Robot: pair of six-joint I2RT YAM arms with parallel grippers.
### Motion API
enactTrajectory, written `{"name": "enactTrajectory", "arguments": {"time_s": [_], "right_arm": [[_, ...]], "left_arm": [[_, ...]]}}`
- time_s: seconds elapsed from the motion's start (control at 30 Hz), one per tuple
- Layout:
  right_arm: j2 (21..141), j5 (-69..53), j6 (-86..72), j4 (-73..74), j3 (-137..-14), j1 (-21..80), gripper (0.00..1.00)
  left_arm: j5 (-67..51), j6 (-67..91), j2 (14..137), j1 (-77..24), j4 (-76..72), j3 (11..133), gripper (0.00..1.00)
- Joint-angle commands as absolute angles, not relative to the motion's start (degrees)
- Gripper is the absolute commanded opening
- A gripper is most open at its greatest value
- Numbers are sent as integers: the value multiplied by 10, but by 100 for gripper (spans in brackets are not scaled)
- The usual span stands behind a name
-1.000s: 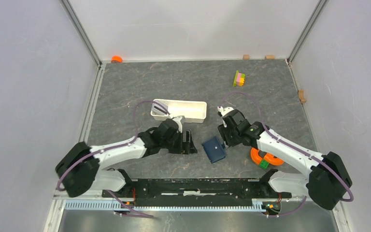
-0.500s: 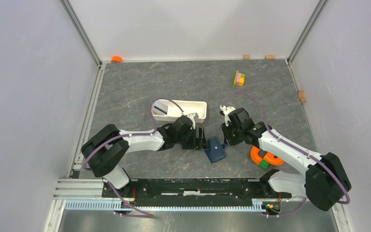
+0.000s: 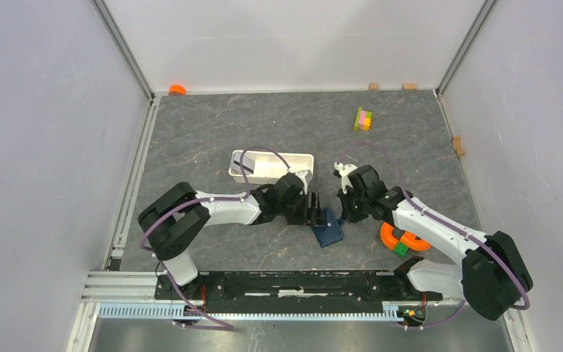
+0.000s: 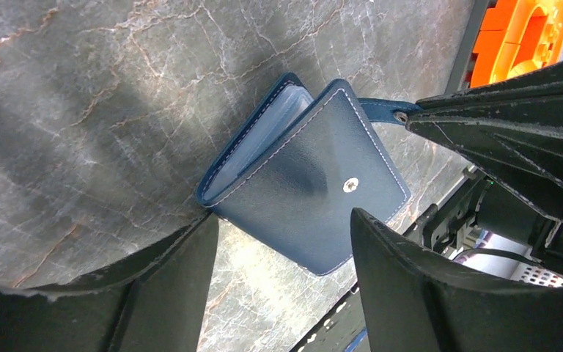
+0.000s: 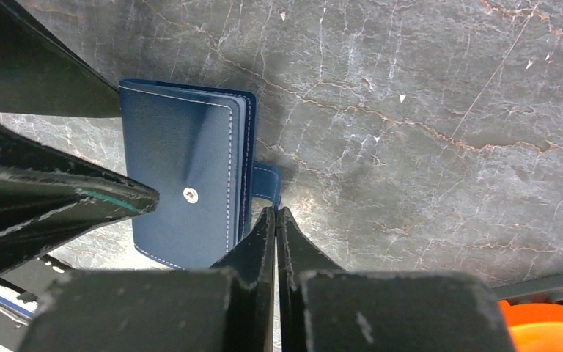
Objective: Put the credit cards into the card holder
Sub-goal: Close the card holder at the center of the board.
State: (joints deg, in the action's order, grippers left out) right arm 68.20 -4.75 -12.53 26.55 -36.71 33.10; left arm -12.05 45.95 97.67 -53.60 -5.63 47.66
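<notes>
A closed dark blue wallet (image 4: 308, 191) lies flat on the grey stone surface (image 4: 81, 88) between the two arms. The left gripper (image 4: 282, 224) is spread wide, one finger on each side of the wallet's near corner. The right gripper (image 5: 275, 214) is pressed together, pinching the wallet's snap strap (image 5: 265, 180). Behind them, a grey card (image 3: 240, 163) sits in the left end of a white tray (image 3: 293, 176).

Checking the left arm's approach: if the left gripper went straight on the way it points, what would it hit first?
The card holder. It lies folded, dead ahead of the left gripper, framed between the open jaws. Depth is hard to judge in the wrist view, but nothing shows in front of it.
</notes>
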Motion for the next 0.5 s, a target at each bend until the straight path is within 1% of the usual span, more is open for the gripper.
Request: {"name": "enactTrajectory", "arguments": {"time_s": [0.0,0.13,0.27,0.47], "right_arm": [[670,-61,-122,248,-366,327,0],[660,-76,-126,241,-359,327,0],[652,-102,-138,224,-344,327,0],[633,-138,-163,179,-312,327,0]], "left_arm": [[-88,432,1009,-551,-3,510,70],[-65,419,1025,-558,44,525,59],[-47,408,1041,-563,69,536,58],[-10,392,1057,-568,100,554,58]]}}
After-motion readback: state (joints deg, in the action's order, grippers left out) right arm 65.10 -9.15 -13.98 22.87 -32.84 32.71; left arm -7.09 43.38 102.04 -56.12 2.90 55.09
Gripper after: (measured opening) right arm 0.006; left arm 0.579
